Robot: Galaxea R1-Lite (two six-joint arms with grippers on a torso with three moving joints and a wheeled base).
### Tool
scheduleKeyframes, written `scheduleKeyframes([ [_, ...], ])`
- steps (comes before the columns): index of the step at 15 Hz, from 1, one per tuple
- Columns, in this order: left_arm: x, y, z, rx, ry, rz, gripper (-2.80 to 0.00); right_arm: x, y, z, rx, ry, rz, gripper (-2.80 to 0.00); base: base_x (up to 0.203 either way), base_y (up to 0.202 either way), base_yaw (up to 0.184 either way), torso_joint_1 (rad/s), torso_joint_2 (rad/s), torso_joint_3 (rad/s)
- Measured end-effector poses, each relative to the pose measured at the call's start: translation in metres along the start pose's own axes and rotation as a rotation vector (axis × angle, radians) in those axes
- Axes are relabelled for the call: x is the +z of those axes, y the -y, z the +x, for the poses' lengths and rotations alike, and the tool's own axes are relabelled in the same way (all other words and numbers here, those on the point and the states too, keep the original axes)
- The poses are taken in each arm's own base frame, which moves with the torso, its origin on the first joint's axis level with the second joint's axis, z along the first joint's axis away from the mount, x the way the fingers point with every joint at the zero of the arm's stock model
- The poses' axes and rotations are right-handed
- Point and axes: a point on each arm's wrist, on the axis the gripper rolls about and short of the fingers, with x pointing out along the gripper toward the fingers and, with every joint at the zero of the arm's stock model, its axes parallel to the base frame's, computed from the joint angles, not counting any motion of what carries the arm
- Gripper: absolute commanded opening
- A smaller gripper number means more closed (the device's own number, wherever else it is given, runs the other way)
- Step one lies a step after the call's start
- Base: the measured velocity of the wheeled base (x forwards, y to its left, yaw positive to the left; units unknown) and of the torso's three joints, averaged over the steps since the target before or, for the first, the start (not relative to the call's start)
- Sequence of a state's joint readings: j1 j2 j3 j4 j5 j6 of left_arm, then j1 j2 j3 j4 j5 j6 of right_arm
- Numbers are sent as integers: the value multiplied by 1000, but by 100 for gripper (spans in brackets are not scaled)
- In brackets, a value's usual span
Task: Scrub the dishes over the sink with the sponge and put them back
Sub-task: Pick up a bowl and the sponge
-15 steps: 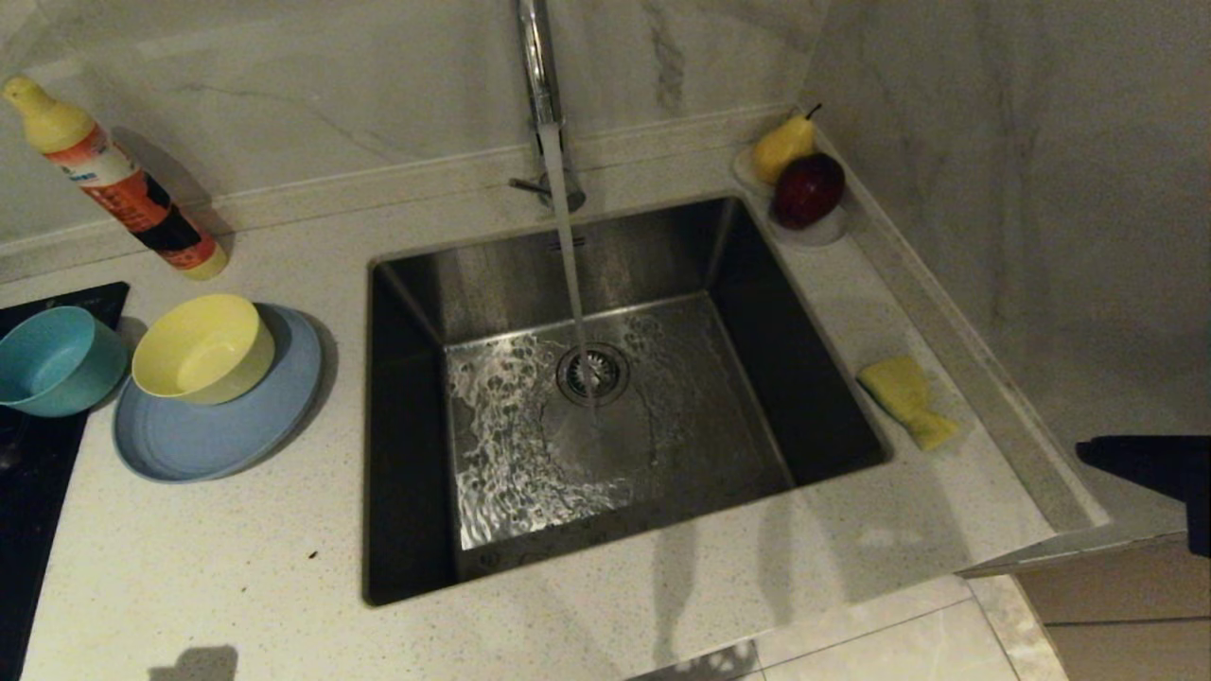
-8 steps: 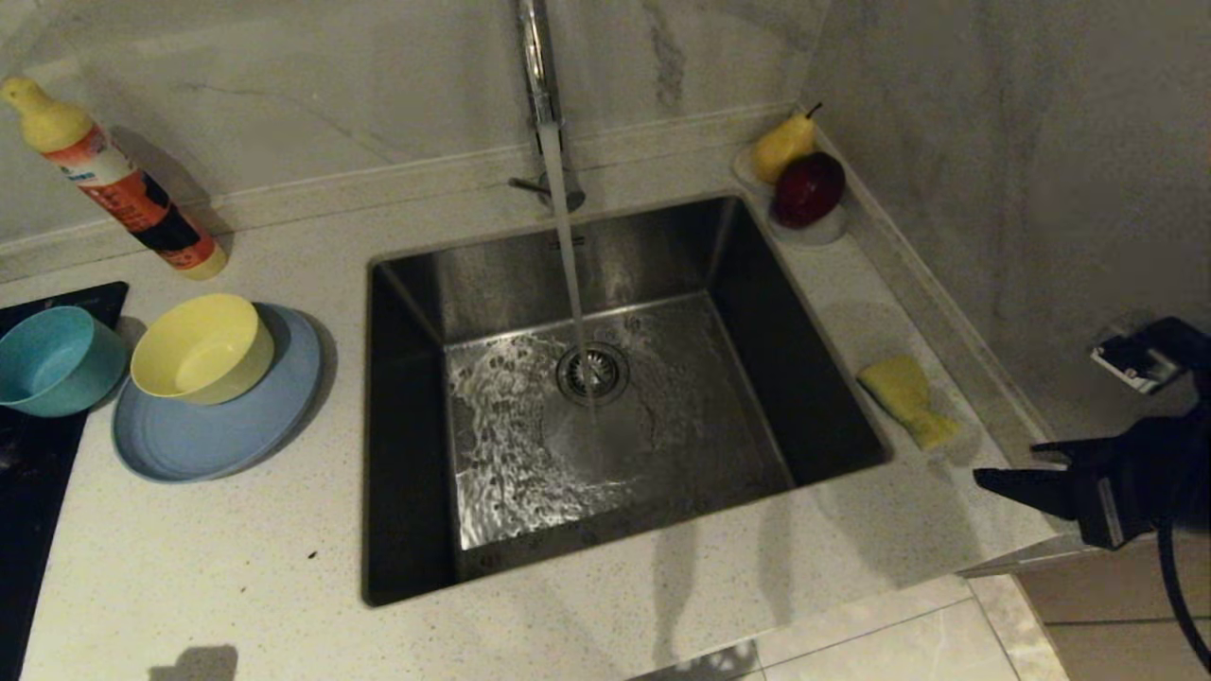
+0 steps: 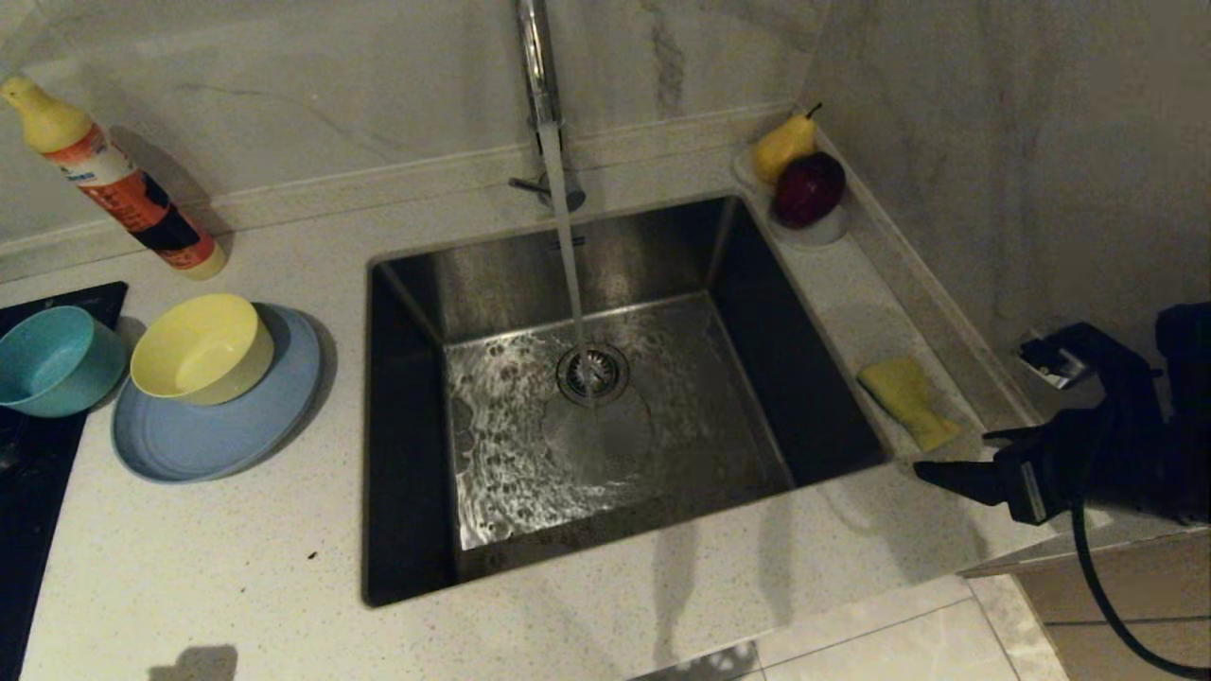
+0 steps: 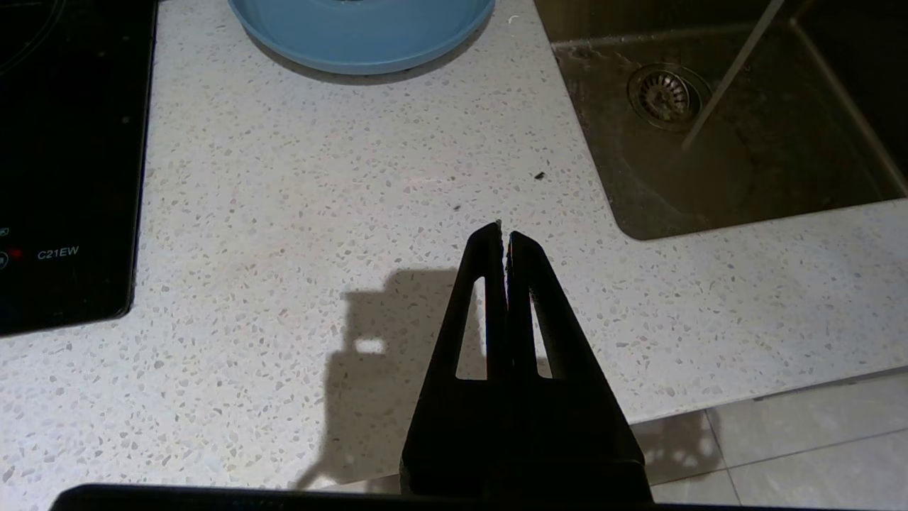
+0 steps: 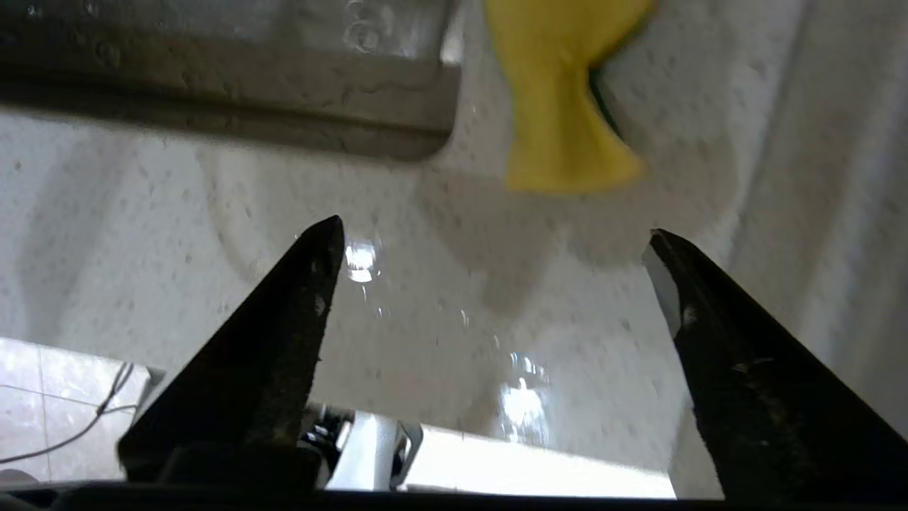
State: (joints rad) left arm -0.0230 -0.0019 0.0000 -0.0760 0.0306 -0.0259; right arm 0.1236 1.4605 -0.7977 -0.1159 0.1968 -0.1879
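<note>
The yellow sponge [image 3: 908, 402] [image 5: 560, 92] lies on the counter strip right of the sink [image 3: 397, 284], its dark green face showing only at one edge. My right gripper [image 3: 954, 454] [image 5: 493, 234] hovers just short of it, open and empty, pointing at its near end. Left of the sink, the pale yellow bowl [image 3: 203, 345] sits on the light-blue plate [image 3: 218, 435] [image 4: 362, 35], with the teal bowl [image 3: 47, 359] beside them. My left gripper [image 4: 504, 231] is parked over the front counter, shut and empty.
Water runs from the chrome tap [image 3: 535, 57] onto the drain strainer [image 3: 593, 372]. A white dish with a pear [image 3: 783, 147] and a red apple [image 3: 809, 189] stands at the back right corner. A detergent bottle [image 3: 123, 184] and a black hob [image 4: 71, 142] are on the left.
My right arm has come in from the right edge toward the sponge, and its fingers have spread apart. The left arm and the dishes have stayed put.
</note>
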Motion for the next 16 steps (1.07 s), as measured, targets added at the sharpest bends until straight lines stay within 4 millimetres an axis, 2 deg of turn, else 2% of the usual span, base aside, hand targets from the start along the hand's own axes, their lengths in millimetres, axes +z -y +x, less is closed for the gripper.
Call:
scheduleKeyframes([
  [11,0,0,0,0,0,0,-280,1,7,33,6,64,-54,0,0,0,0,0,0,0],
  [16,0,0,0,-1,0,1,-280,6,10,42,-3,92,-93,0,0,0,0,0,0,0],
])
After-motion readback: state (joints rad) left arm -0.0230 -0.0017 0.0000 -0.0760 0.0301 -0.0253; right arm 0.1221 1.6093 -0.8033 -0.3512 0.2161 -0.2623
